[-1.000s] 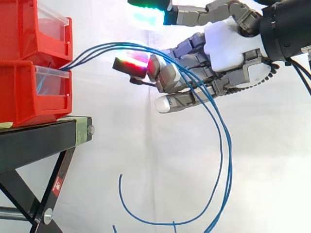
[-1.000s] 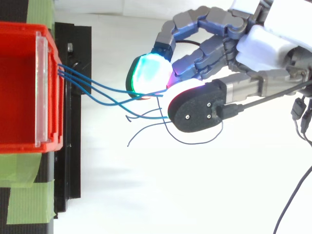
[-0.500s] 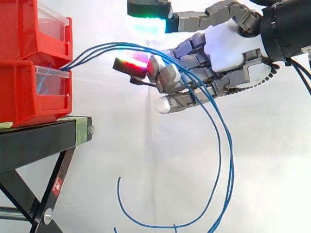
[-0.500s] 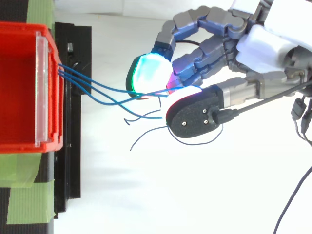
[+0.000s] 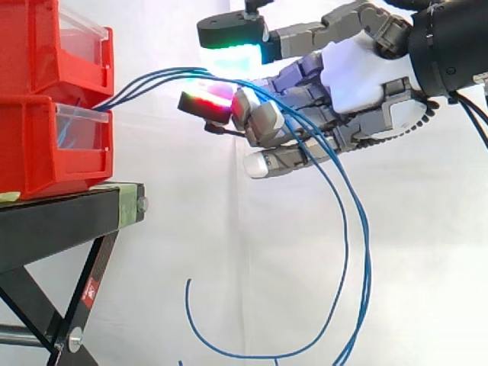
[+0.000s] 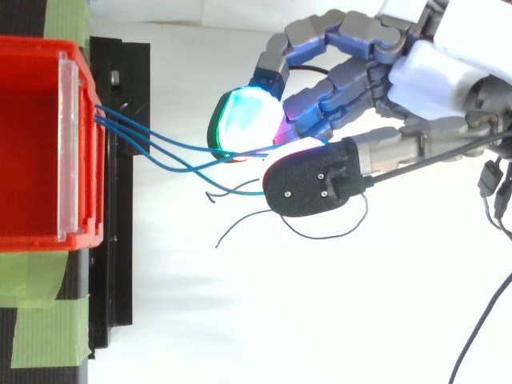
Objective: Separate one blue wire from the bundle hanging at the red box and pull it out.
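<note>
Several blue wires [image 5: 152,78] come out between the two stacked red boxes [image 5: 34,145] and arc right, then hang down in long loops with loose ends [image 5: 229,347] near the bottom. My hand [image 5: 358,76] reaches in from the right at the arc's top. The wires run between its green-glowing thumb pad [image 5: 232,47] above and the partly curled fingers with a red-glowing fingertip [image 5: 206,101] below; a small gap still shows. In the top view the wires [image 6: 160,148] fan from the red box [image 6: 32,144] to the glowing pads [image 6: 240,120], under the thumb's black back [image 6: 308,180].
The boxes stand on a black stand [image 5: 61,221] with a crossed leg frame below. Green tape [image 6: 40,320] holds the box to the stand [image 6: 120,240]. A white curtain lies behind and beneath the hand.
The thumb has come down and swung left toward the wires and the fingertips below. The fingers and palm have barely moved. The hanging loops shifted slightly.
</note>
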`<state>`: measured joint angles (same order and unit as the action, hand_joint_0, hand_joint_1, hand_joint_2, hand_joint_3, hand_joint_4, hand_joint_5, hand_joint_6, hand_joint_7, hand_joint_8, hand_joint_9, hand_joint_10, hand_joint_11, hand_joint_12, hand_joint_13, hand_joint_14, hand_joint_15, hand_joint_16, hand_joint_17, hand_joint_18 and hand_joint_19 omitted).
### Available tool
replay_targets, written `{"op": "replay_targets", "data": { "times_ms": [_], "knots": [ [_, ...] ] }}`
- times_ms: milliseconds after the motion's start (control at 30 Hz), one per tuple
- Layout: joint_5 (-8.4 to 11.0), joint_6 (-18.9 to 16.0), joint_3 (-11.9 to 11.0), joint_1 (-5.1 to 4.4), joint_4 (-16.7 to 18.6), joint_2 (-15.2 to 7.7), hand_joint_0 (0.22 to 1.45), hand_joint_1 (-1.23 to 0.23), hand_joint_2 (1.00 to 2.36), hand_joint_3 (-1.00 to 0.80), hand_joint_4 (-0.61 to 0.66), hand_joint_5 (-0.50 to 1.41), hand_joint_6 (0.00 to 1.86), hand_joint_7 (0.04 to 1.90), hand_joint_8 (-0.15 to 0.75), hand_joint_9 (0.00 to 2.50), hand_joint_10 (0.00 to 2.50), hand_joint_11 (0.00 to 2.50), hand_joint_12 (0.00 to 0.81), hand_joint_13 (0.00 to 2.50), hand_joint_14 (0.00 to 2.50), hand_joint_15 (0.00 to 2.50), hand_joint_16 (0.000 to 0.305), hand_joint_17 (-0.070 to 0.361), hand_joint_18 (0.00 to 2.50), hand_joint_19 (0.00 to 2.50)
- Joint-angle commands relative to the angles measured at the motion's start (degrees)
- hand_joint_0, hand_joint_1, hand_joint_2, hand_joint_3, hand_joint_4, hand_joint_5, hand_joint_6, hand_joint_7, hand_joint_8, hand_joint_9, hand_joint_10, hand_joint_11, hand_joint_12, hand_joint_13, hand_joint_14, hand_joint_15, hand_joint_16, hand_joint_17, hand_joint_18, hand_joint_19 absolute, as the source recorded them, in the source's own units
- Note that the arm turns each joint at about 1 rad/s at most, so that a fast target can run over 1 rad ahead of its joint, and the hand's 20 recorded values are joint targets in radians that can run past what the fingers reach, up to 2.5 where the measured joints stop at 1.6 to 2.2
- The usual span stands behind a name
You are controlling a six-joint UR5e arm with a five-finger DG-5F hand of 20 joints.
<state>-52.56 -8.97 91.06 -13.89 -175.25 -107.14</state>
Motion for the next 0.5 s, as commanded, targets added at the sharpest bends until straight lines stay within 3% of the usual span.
{"op": "replay_targets", "data": {
  "times_ms": [0,267,467],
  "knots": [
    [0.0,0.0,0.0,0.0,0.0,0.0,0.68,-0.87,1.02,-0.23,0.16,-0.22,0.91,0.84,0.293,0.94,0.01,1.47,0.377,1.05,0.01,1.55,0.05,0.113,0.69,0.48],
    [-0.09,0.0,0.0,0.0,0.1,0.0,0.65,-0.83,1.02,-0.1,0.13,-0.22,0.92,0.85,0.293,0.97,0.01,1.47,0.372,1.07,0.01,1.53,0.049,0.111,0.71,0.51],
    [-0.09,0.0,0.0,0.0,0.0,0.0,0.65,-0.79,1.04,-0.04,0.15,-0.21,0.94,0.83,0.358,1.04,0.0,1.43,0.441,1.14,0.0,1.5,0.058,0.131,0.8,0.49]
  ]
}}
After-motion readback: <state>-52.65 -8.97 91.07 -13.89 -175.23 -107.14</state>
